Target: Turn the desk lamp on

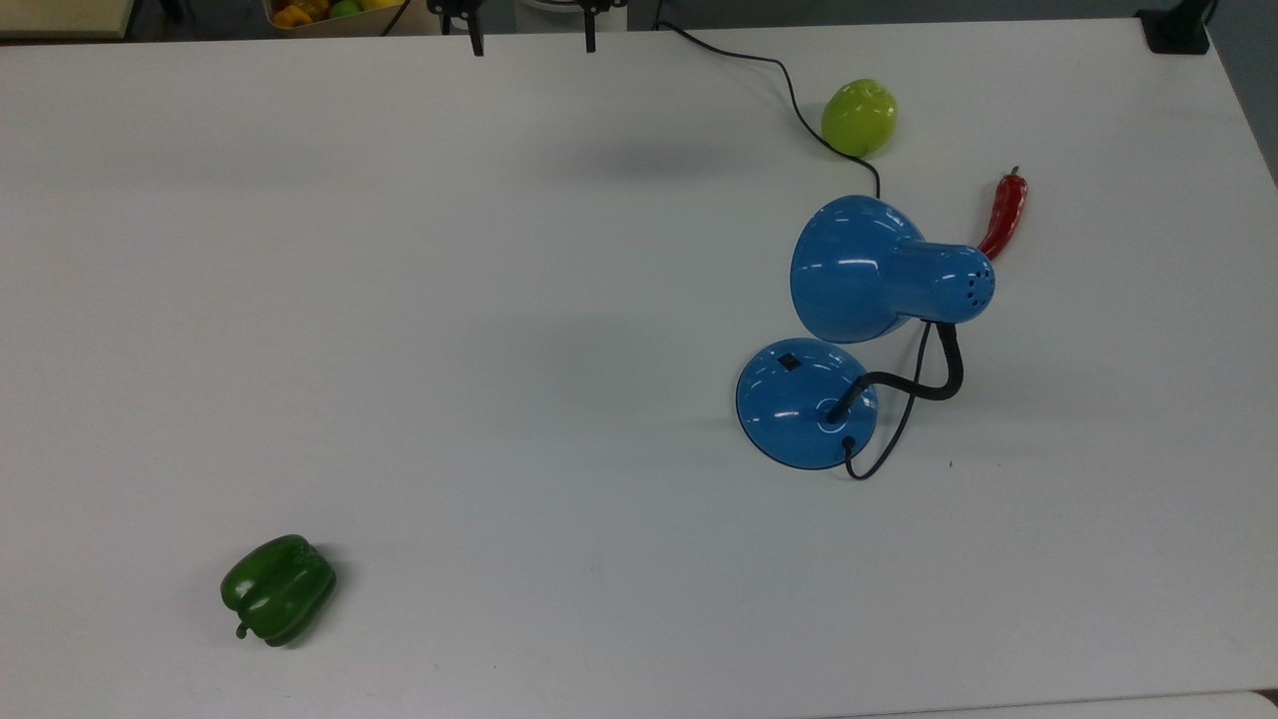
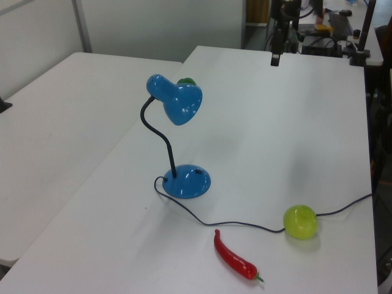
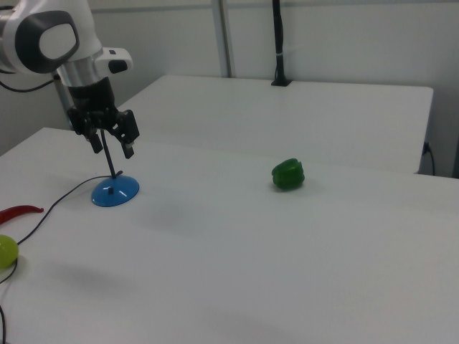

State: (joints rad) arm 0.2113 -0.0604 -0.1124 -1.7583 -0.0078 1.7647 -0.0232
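Lamp (image 1: pixel 861 330) is being left standing unlit toward the top view's right of the tabletop (image 1: pixel 499 350), well apart from the open, empty tool (image 1: pixel 529 30) being held high at the far edge.

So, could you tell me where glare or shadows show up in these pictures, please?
Top view: white streaks of glare on the desk lamp shade and base, and a soft grey shadow on the table below the gripper. Left view: faint shadow beneath the green apple.
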